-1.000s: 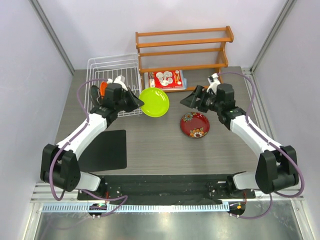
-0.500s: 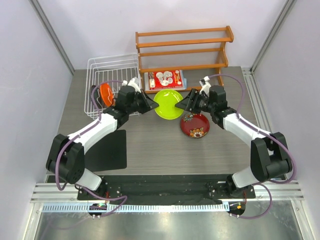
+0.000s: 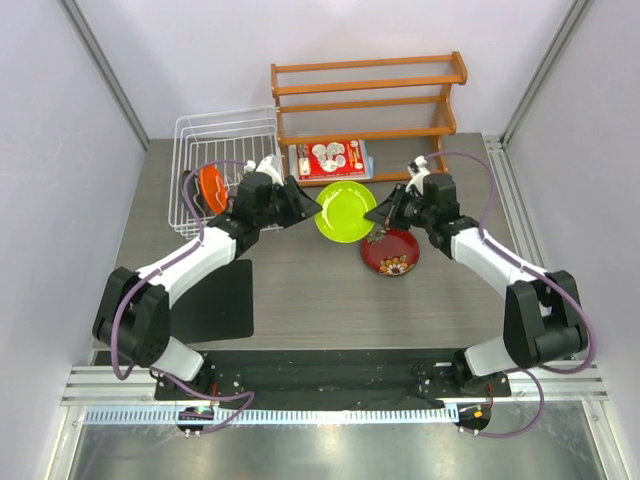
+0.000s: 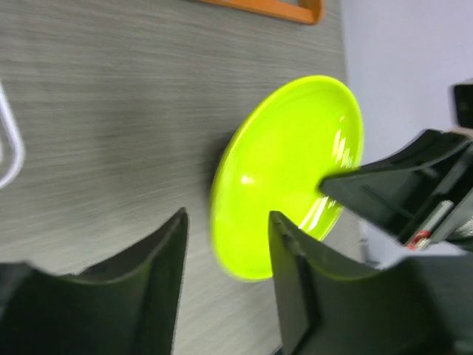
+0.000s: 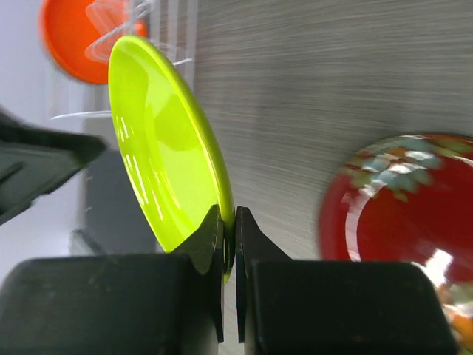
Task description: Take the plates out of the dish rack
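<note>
Lime green plate (image 3: pixel 345 210) hangs tilted on edge above the table (image 3: pixel 300 290), between the two grippers and in front of the wooden shelf (image 3: pixel 368 100). The right gripper (image 5: pixel 228 214) is pinched tight on its rim, one finger on each face. The left gripper (image 4: pixel 228 217) has its jaws spread, with the plate's opposite rim in the gap and daylight showing beside one finger. Just below the right gripper the dark red flowered plate (image 3: pixel 391 250) lies flat on the table. The orange plate (image 3: pixel 211 187) stands upright in the white wire dish rack (image 3: pixel 228 125) at the far left. A red-and-white packet (image 3: pixel 332 158) lies by the foot of the shelf, and a black mat (image 3: pixel 210 300) lies near the left arm.
</note>
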`<state>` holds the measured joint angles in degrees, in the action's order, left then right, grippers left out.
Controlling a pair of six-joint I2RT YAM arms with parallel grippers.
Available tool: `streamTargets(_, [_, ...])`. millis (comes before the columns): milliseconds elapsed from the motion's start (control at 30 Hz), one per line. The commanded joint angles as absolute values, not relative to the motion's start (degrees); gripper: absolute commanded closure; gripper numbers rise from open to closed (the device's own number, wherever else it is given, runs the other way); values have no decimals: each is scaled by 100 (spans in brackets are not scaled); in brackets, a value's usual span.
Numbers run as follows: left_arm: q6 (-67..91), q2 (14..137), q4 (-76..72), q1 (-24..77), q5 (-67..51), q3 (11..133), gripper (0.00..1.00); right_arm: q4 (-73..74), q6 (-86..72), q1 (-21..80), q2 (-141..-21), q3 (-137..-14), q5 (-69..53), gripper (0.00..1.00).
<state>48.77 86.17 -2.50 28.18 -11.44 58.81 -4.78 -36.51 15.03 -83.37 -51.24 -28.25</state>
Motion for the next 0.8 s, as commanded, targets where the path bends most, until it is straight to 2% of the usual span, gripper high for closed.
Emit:
streamTargets(0, [4194, 8105, 374, 2856, -152, 6152, 48, 921, -2945, 1056, -7638, -5185, -1495, 99])
streamTargets(33, [4036, 8034, 491, 2848, 381, 6178, 38, 1053, -2840, 976, -7551, -5168, -1468, 99])
streamTargets(100, [3692, 7911, 920, 2856, 964, 6248, 26, 1449, -2769, 775, -7524, -5151, -1328, 99])
streamTargets(133, [3631, 7814, 1097, 2856, 1263, 6301, 14, 1563, -2760, 739, -7523, -5116, -1275, 99])
streamTargets(200, [3393, 7735, 1457, 2856, 2063, 6416, 12, 1714, -2725, 677, -7567, -5072, -1274, 99])
streamTargets(233, [3340, 7665, 1555, 2856, 2309, 6451, 4, 1731, -2725, 659, -7593, -5002, -1266, 99])
streamTargets(267, [3227, 7638, 1634, 2856, 2764, 6512, 1, 1766, -2733, 659, -7637, -4975, -1257, 99])
streamTargets(500, [2726, 7383, 1925, 2856, 3971, 6574, 1, 1819, -2769, 624, -7743, -4781, -1151, 99])
streamTargets(767, [2654, 7286, 1925, 2848, 4315, 6469, 0, 2100, -2487, 624, -8173, -4913, -1275, 98])
